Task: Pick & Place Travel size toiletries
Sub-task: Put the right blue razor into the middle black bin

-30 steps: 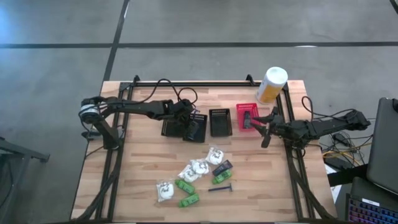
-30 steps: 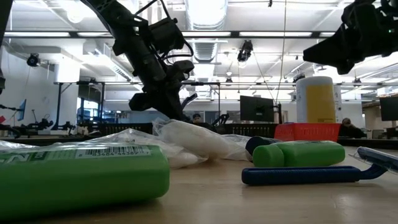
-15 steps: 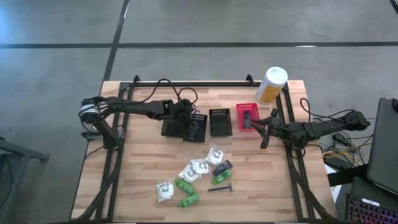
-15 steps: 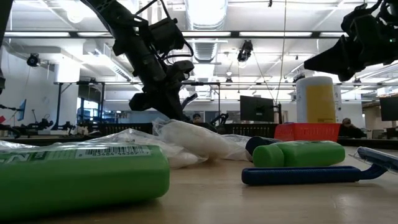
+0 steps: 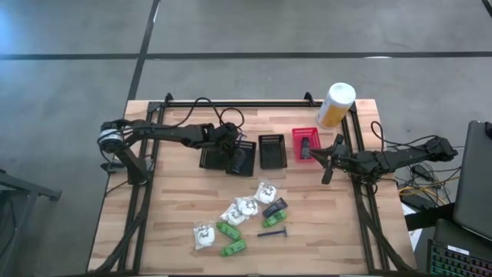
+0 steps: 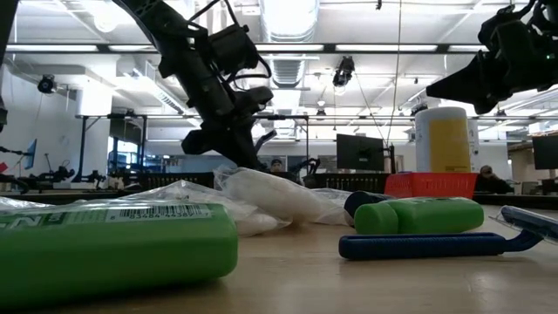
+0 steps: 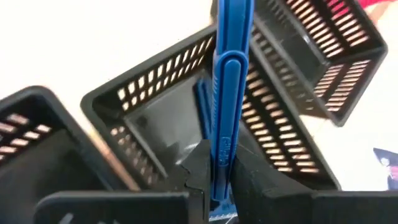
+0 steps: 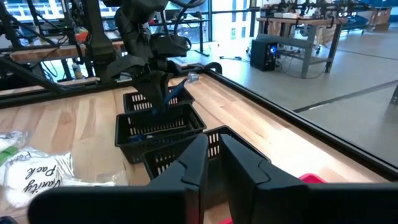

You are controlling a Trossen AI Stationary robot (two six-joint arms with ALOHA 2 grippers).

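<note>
Left end effector sits over the black mesh baskets at the table's far-left-centre, fingers clamped on a blue razor that hangs upright, its lower end inside the tilted middle black basket. Another black basket touches it on the left; a 3rd black basket stands just to the right, then the red basket. Right end effector hovers just beside the red basket's right edge, above the table, fingers nearly together w/ only a thin slit between them in the right wrist view, nothing held. Tall white-and-yellow canister stands at the far right corner. Rest of the travel size toiletries lie loose in a cluster nearer the front, centre: white clear-wrapped lumps, one more near the front left of the group, green packets at the front, a green tube beside a dark sachet, and a 2nd blue razor flat on the wood just in front of them. Low view: green packet close up, razor lying in front of the green tube.
</note>
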